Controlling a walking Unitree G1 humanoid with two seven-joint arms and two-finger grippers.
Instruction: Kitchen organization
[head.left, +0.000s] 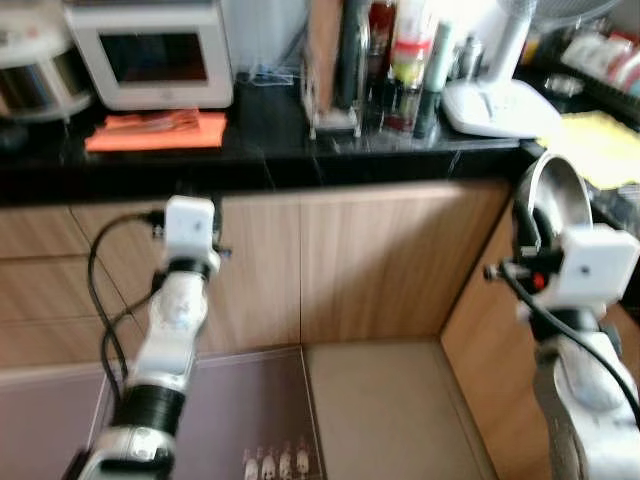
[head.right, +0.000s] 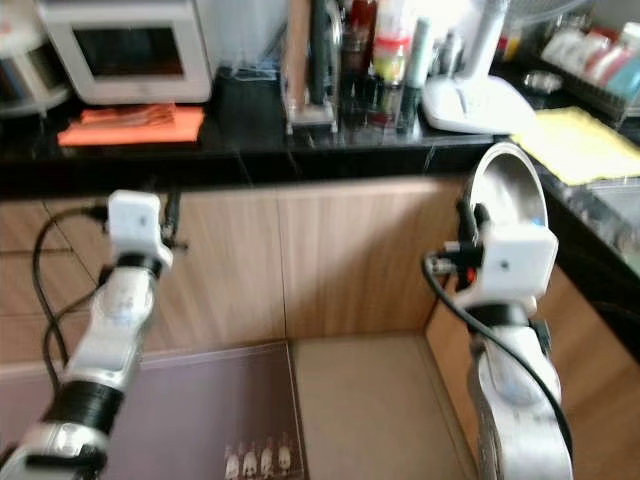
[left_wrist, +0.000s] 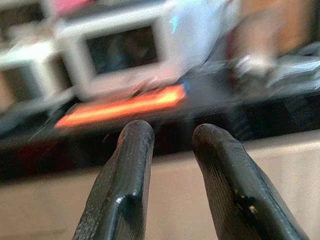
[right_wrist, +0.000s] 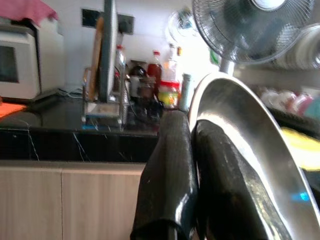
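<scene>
Black counter (head.left: 270, 150) ahead of me, above wood cabinets (head.left: 370, 260). On it, from my left: cooker (head.left: 35, 65), white microwave (head.left: 150, 50), orange cloth (head.left: 158, 130) in front of it, knife rack (head.left: 335, 65), bottles (head.left: 410, 60), fan base (head.left: 495, 105), yellow cloth (head.left: 600, 145). Tan floor (head.left: 380, 410) below.

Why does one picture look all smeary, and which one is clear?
The left wrist view is smeared: the white oven and orange cloth streak behind the left gripper. The right wrist view is sharp, with shine on the steel bowl in the right gripper.
</scene>
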